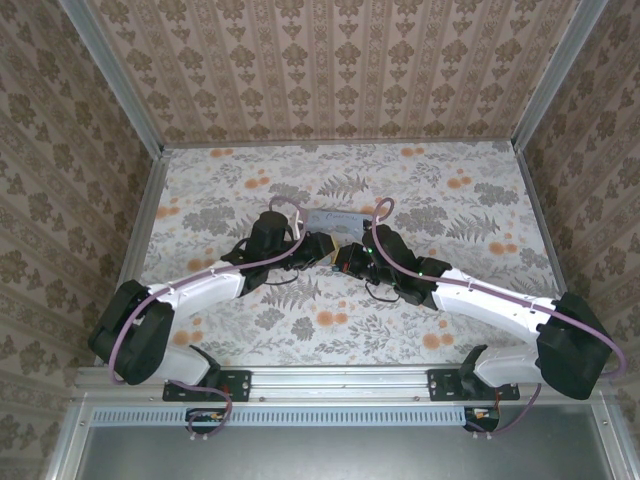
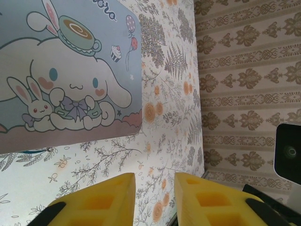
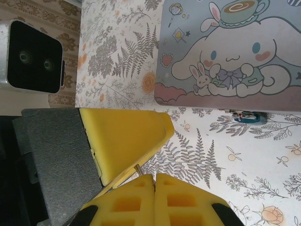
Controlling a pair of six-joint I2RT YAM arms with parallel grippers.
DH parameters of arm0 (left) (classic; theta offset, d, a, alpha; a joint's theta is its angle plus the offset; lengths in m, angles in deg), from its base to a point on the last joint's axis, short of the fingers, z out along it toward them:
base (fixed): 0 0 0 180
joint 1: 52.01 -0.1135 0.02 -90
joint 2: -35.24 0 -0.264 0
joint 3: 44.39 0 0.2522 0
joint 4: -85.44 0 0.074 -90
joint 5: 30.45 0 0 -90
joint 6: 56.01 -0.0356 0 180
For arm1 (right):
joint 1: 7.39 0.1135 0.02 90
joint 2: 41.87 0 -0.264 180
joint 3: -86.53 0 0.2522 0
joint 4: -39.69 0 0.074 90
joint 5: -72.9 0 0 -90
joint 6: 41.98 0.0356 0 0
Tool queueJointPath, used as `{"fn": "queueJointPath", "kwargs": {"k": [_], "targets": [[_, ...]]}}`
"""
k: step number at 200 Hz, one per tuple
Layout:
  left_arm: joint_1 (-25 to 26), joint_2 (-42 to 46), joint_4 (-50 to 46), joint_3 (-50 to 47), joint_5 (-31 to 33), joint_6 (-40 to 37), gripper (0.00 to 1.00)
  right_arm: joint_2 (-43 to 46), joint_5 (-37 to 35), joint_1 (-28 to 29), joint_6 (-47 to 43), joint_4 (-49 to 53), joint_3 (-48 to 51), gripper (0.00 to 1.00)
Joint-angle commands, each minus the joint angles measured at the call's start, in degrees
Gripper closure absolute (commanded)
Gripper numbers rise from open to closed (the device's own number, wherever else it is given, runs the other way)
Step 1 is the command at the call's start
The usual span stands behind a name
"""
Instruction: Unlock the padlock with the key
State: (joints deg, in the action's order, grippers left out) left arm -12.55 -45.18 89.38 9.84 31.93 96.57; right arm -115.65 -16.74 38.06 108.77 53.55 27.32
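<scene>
The padlock (image 3: 246,117), small and teal-tinted, lies on the floral floor against the near edge of the pale-blue cartoon tin (image 3: 225,52). A sliver of the padlock (image 2: 29,151) also peeks out below the tin in the left wrist view. My right gripper (image 3: 154,175) is shut on the key (image 3: 138,167), whose thin metal tip pokes out beside the closed fingers. My left gripper (image 2: 155,178) is open with nothing between its yellow fingers. One left finger (image 3: 123,136) sits right next to the key tip. From above, the left gripper (image 1: 320,250) and right gripper (image 1: 346,260) meet just in front of the tin (image 1: 335,217).
Patterned walls (image 1: 330,60) close in the floral floor (image 1: 450,200) on three sides. A metal rail (image 1: 340,380) runs along the near edge by the arm bases. The tin stands directly behind both grippers.
</scene>
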Motion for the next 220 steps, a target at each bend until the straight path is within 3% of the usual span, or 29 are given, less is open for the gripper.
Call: {"fn": "queueJointPath", "kwargs": {"k": [1,118,126,138,163,196,220], "targets": [[0.7,-0.2,1.7,-0.9,0.4,-0.1,0.75,-0.3,0.5,-0.4,1.1,-1.5,0.8,1.00],[1.2,-0.7,1.2,0.0,0.7,-1.0,1.00,-0.5,1.1,-0.7,1.3,-2.3,1.2,1.00],[0.9,-0.5,0.7,0.3,0.8,-2.0,1.00,0.4,0.8,-0.9,1.1,-1.8,1.7,0.88],[0.2,0.2,-0.3,0.7,1.2,-3.4,1.00,2.4,0.1,-1.2,0.1,-1.0,3.2,0.54],[-2.0,2.6,-2.2,1.9,1.3,-8.3,1.00,8.4,-1.3,-3.9,-1.2,0.9,7.9,0.02],[-3.9,6.1,-4.5,4.1,1.6,-17.1,1.00,15.4,-0.9,-8.6,-5.9,2.0,10.7,0.00],[-4.8,7.8,-5.5,5.9,1.4,-22.4,1.00,19.1,0.4,-10.6,-8.4,-5.9,14.0,0.00]]}}
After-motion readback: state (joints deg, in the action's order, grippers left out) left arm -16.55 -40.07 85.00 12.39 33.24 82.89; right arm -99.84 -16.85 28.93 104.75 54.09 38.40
